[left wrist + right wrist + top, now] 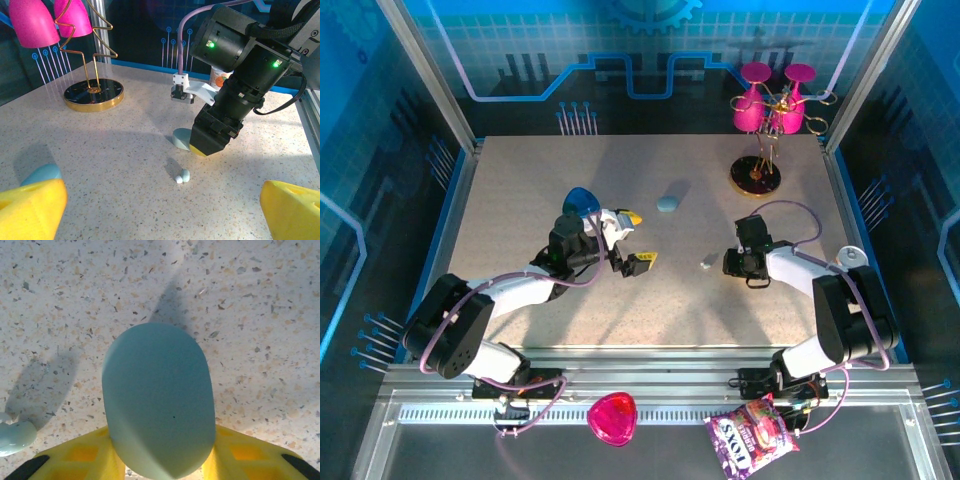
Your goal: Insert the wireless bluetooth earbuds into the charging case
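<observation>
As I read it, nothing is seated yet. The earbuds point(182, 176) lie loose on the counter point(520, 200), right of its middle and just beside the charging case point(157, 400). My right hand point(730, 264) points down at the counter and reaches for the case with its yellow fingers part open. My left hand point(638, 240) is held up high near the middle, spread wide and holding nothing.

My left arm point(510, 290) stretched forward, left gripper point(640, 240) spread wide, fingertips point(35, 207) well apart | my right arm point(800, 268) elbow-bent, wrist pitched steeply down, right gripper point(202, 147) part open at the pale-blue case point(157, 425)
</observation>
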Controlling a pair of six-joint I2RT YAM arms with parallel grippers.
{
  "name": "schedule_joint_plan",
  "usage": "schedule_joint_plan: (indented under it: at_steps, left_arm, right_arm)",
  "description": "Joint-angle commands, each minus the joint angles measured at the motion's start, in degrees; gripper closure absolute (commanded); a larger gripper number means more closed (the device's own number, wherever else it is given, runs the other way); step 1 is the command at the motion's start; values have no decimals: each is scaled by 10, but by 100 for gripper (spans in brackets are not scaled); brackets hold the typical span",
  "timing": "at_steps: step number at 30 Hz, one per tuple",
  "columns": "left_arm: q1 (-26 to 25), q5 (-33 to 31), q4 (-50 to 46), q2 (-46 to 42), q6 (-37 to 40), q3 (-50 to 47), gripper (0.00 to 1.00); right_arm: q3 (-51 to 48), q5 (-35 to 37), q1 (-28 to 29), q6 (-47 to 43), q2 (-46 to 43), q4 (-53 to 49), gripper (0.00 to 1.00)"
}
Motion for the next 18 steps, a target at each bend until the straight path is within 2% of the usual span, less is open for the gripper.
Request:
schedule_joint_plan:
  at_steps: [1, 4, 6, 8, 18]
  left_arm:
    - [-4, 10, 23, 1, -7, -3, 1]
    - [-5, 10, 19, -1, -6, -3, 1]
    - [-5, 10, 15, -2, -3, -1, 1]
    - [-5, 10, 16, -2, -2, -1, 1]
    - [-5, 11, 17, -2, -3, 0, 1]
  right_arm:
    - [11, -9, 7, -6, -7, -5, 60]
    - [15, -11, 8, -7, -8, -10, 59]
    - [17, -10, 7, -8, -7, -12, 49]
    - [19, -9, 8, -8, -3, -13, 45]
    - [35, 4, 5, -2, 21, -10, 49]
